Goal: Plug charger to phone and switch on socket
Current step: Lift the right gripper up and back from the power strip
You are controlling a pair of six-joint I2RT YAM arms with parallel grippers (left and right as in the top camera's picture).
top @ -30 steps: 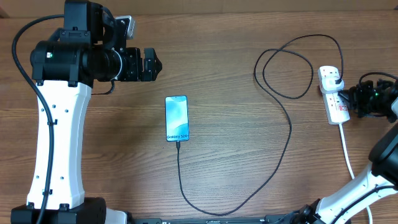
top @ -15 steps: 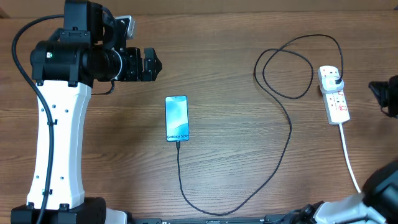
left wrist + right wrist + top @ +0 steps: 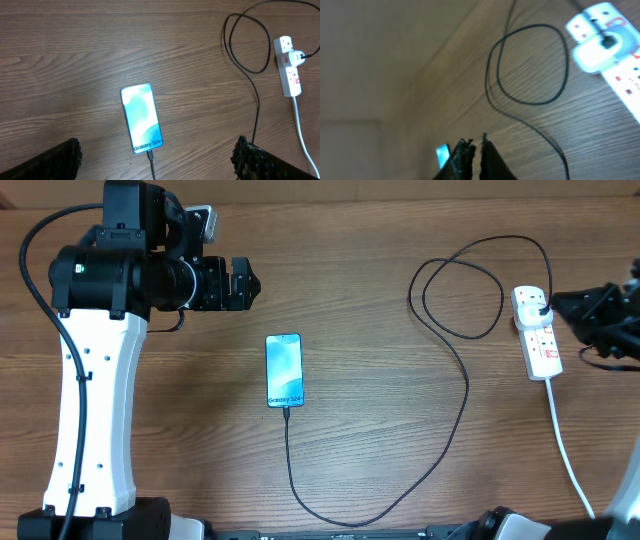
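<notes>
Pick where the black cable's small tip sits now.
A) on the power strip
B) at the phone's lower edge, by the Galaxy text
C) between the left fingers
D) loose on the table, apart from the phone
B: the charger ends at the lower edge of the phone, just under the Galaxy S24 text.

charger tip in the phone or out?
In. The charger ends flush against the phone at its bottom edge in the overhead and left wrist views, no gap visible.

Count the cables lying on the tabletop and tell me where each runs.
2. The black charger runs from the phone's lower edge, loops, and reaches the socket; the white cord trails from the socket toward the overhead view's bottom edge.
</notes>
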